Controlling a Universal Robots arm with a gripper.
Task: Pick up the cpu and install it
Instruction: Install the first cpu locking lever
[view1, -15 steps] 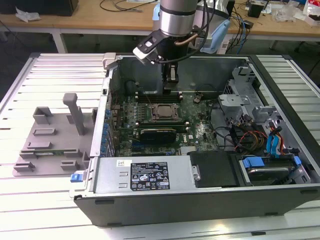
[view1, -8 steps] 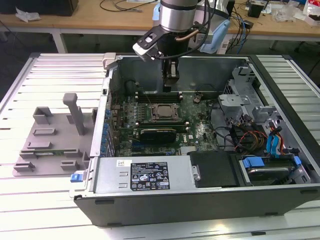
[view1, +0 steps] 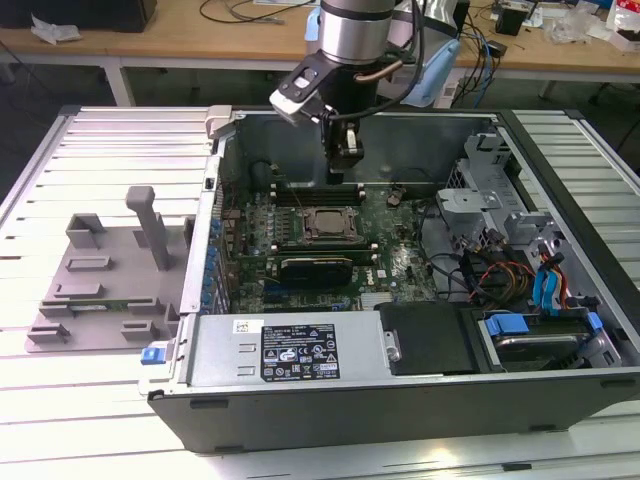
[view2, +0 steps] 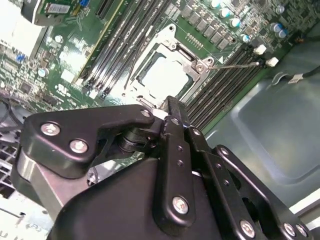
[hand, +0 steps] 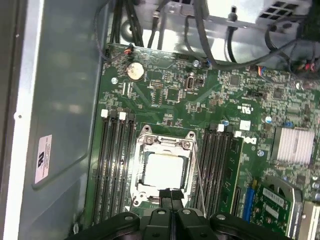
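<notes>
Both wrist views show the tool (hand: 171, 196) closed and empty above the socketed cpu (hand: 162, 170).

Green motherboard (hand: 210, 105); silver-grey cpu (hand: 162, 170) in a metal-framed socket (hand: 165, 142); black gripper (hand: 171, 197); grey tray (view1: 100, 290); blue drive latches (view1: 545, 290); orange and yellow cables (view1: 500, 275)

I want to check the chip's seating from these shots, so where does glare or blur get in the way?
In both wrist views the cpu top is washed out white by glare, hiding surface detail. In the second wrist view the end effector blocks the socket's near edge. In the exterior view the cpu is glare-free but small.
</notes>
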